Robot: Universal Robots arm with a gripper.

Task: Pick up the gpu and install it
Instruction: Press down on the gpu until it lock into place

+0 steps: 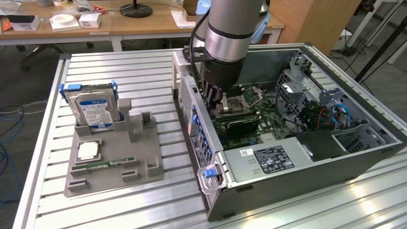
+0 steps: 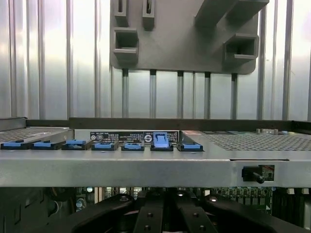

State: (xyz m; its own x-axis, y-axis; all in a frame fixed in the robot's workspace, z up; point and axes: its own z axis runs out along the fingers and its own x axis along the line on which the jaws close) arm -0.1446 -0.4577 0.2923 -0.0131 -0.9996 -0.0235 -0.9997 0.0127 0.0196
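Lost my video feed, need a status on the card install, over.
Tool down inside the open computer case, over the motherboard. GPU sits low on the board below it. Nothing blocking seen.

Grey tray [image 1: 105,176], blue-and-white drive label [image 1: 95,113], blue slot clips [image 2: 99,144], green motherboard [image 1: 270,121].

wooden desks [image 1: 127,26] behind | grey carpet floor [image 1: 25,86] | slatted metal table [image 1: 114,71] | cables [image 1: 7,119] on floor
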